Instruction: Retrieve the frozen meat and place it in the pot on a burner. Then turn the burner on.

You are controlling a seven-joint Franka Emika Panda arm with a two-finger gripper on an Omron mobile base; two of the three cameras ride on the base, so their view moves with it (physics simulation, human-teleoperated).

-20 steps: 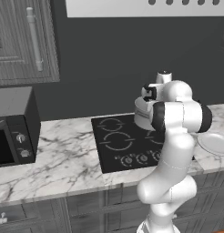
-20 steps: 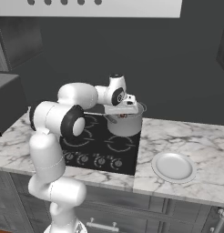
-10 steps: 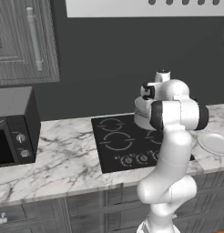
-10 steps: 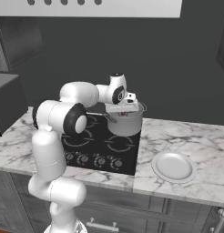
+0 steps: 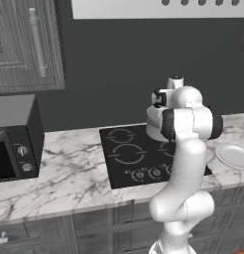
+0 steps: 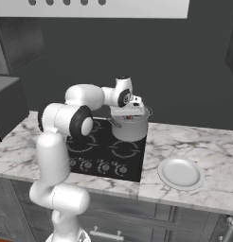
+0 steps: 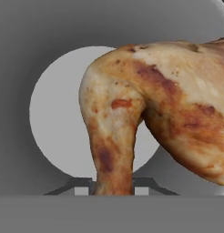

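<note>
Item: frozen meat [image 7: 145, 104], clamped in claw [image 7: 113, 187] above pot [image 6: 130, 125] mouth; advice: centre over the bottom, lower gently, then release.

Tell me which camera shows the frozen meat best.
The hand view: the frozen meat sits close up between the gripper's fingertips, above the pot's pale floor. The right base view gives a reddish speck at the pot rim; the left base view hides it behind the arm.
</note>
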